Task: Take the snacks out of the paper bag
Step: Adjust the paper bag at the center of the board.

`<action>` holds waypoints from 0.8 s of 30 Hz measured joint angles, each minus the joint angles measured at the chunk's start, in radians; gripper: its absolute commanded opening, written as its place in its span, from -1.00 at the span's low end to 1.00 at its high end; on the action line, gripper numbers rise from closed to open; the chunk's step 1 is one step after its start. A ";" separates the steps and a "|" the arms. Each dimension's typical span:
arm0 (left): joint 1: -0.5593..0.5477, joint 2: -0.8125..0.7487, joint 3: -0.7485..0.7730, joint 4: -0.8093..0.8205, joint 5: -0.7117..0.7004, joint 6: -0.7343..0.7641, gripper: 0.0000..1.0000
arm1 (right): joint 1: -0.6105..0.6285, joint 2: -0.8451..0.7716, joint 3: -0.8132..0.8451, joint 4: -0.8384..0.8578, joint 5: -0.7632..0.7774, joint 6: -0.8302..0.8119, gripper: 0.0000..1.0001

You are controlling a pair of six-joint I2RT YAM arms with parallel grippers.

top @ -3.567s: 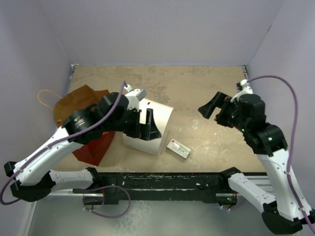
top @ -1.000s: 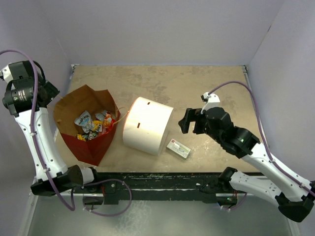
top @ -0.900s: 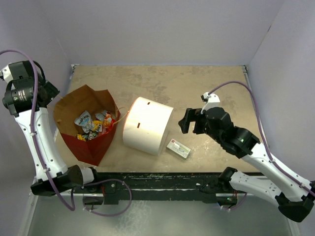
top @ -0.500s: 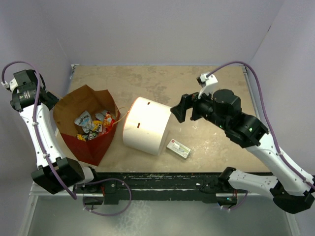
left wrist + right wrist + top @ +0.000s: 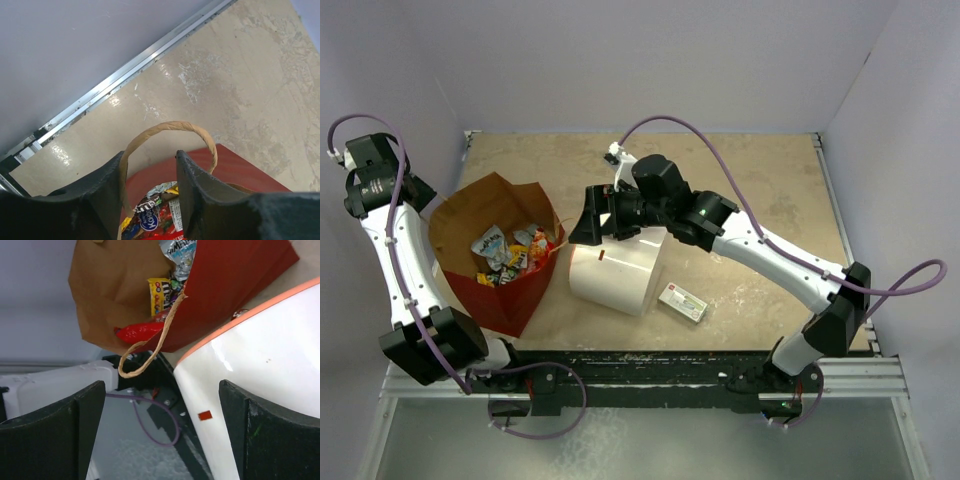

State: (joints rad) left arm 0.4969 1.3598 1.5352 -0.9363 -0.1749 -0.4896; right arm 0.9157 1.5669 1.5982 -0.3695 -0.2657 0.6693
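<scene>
Snacks lay inside the paper bag. Left hand, half spread, straddled one handle, seemingly to steady the bag; right hand hovered wide open by the other handle.

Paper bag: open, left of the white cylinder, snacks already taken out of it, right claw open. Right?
Not quite. The snacks have not been taken out: they sit inside the paper bag, as the top external view shows. The rest holds: the bag is open, left of the white cylinder, and the right claw is open.
</scene>
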 measured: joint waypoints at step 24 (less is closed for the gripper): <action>0.000 0.000 0.073 0.009 0.190 -0.100 -1.00 | -0.002 0.182 0.155 0.165 -0.123 0.412 -1.00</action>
State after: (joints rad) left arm 0.4965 1.3594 1.6081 -0.9276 0.0154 -0.5892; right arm 0.9142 1.7485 1.7531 -0.2043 -0.3885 1.0809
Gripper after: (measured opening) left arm 0.008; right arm 0.014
